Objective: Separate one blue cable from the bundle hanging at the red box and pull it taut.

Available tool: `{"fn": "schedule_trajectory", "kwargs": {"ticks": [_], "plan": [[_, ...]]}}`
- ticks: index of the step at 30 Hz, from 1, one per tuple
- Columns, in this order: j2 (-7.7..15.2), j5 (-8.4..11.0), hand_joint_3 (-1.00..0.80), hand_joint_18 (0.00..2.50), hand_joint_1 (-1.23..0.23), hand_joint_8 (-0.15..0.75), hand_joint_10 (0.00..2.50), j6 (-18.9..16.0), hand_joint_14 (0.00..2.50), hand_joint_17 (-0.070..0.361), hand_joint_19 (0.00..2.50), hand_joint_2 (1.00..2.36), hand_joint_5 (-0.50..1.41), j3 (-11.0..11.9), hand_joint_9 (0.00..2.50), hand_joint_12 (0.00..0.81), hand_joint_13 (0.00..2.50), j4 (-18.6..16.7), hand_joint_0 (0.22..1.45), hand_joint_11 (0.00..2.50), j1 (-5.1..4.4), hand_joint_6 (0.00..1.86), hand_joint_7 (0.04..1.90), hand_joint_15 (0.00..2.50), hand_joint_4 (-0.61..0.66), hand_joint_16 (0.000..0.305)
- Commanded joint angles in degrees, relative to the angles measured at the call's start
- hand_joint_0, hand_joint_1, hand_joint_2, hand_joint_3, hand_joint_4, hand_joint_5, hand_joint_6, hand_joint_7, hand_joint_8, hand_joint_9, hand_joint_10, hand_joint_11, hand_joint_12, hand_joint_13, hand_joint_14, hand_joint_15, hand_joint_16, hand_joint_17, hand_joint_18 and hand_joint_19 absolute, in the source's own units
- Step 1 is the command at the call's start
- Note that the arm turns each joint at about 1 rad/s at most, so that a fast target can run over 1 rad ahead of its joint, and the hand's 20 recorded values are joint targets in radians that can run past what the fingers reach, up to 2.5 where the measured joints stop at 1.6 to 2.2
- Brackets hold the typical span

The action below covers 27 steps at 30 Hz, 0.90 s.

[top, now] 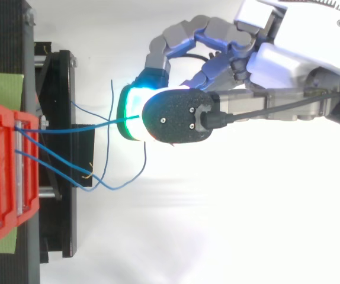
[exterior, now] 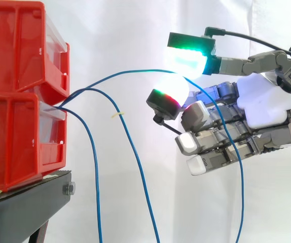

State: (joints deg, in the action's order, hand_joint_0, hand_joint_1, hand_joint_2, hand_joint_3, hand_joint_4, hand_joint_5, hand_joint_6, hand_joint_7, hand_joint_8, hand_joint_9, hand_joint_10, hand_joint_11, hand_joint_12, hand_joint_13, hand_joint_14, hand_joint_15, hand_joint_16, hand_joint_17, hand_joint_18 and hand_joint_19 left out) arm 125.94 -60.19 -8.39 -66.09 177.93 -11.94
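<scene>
- The grey-and-white robot hand (exterior: 259, 109) reaches in from the right, with two glowing fingertips (exterior: 188, 55) closed against each other around one thin blue cable (exterior: 125, 73); the remaining fingers are stretched out underneath.
- From that pinch, the held cable bows gently down to the slot of the lower red plastic bin (exterior: 8, 142). In front of the lower fingers, its loose part drops away.
- Two other blue cables (exterior: 96, 172) hang slack from the same slot, between bin and hand and apart from the fingers.
- The bins sit on a black stand (exterior: 29, 202).
- Glare washes out the contact point, and from above a dark fingertip back covers it.
- The bottom edge cuts off all cable ends in the side view.
</scene>
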Motion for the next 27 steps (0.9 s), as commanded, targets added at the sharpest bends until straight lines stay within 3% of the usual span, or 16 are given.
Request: {"fn": "schedule_trajectory", "kwargs": {"ticks": [1,4,13,14,15,17,18,19,22,23,25,27], "plan": [[0.01,-0.46,-0.3,0.63,-0.74,0.284,0.22,-0.57,0.02,0.093,0.5,1.01,-0.17,-0.01,0.93,0.319,0.91,0.13,0.69,1.28,-0.02,0.98,1.03,0.77,-0.06,0.041],[0.01,-0.81,-0.3,0.65,-0.73,0.286,0.43,-0.66,0.02,0.093,0.53,1.01,-0.17,-0.01,0.83,0.315,0.96,0.84,0.69,1.2,0.07,0.98,1.03,0.87,-0.07,0.041],[0.01,-2.57,-0.3,0.77,-0.72,0.286,0.64,-1.8,0.0,0.093,0.64,1.01,-0.18,-0.01,0.76,0.278,1.2,1.89,0.7,1.14,0.16,0.99,1.01,1.45,-0.07,0.041],[0.01,-2.65,-0.3,0.79,-0.72,0.293,0.78,-1.89,0.0,0.09,0.65,1.01,-0.18,-0.01,0.73,0.282,1.21,1.98,0.7,1.11,0.16,0.99,1.01,1.55,-0.07,0.04],[0.01,-2.74,-0.3,0.8,-0.73,0.292,0.89,-1.98,0.25,0.089,0.69,1.01,-0.18,-0.01,0.72,0.278,1.15,1.98,0.7,1.08,0.07,0.98,1.01,1.47,-0.07,0.039],[0.01,-2.83,-0.3,0.9,-0.73,0.283,1.46,-1.98,1.0,0.079,0.96,1.01,-0.18,-0.01,0.64,0.281,1.02,1.8,0.7,0.93,0.07,0.99,1.0,1.34,-0.07,0.035],[0.01,-2.83,-0.3,0.91,-0.73,0.276,1.51,-1.98,1.22,0.079,1.0,1.01,-0.18,-0.01,0.63,0.277,0.98,1.8,0.71,0.95,0.16,0.99,1.0,1.25,-0.07,0.035],[0.01,-2.83,-0.31,0.93,-0.73,0.277,1.77,-1.89,1.46,0.076,1.09,1.01,-0.18,-0.01,0.59,0.279,0.93,1.72,0.71,0.9,0.07,0.99,0.99,1.22,-0.07,0.034],[0.01,-2.74,-0.31,1.02,-0.73,0.282,2.21,-1.89,2.01,0.074,1.27,1.01,-0.18,-0.01,0.54,0.289,0.82,1.45,0.71,0.8,0.16,0.99,0.97,1.14,-0.06,0.033],[0.01,-2.74,-0.31,1.03,-0.73,0.279,2.28,-1.89,2.09,0.072,1.28,1.01,-0.18,-0.01,0.53,0.285,0.81,1.45,0.71,0.79,0.07,0.99,0.98,1.14,-0.06,0.032],[0.01,-2.74,-0.31,1.12,-0.73,0.282,2.49,-1.98,2.46,0.063,1.52,1.01,-0.18,-0.01,0.51,0.296,0.75,1.54,0.71,0.74,0.16,0.99,0.97,1.1,-0.06,0.028],[0.01,-2.57,-0.3,1.19,-0.73,0.285,2.5,-1.98,2.5,0.056,1.7,1.01,-0.18,-0.01,0.5,0.299,0.72,1.63,0.72,0.74,0.16,0.99,0.98,1.14,-0.05,0.025]]}}
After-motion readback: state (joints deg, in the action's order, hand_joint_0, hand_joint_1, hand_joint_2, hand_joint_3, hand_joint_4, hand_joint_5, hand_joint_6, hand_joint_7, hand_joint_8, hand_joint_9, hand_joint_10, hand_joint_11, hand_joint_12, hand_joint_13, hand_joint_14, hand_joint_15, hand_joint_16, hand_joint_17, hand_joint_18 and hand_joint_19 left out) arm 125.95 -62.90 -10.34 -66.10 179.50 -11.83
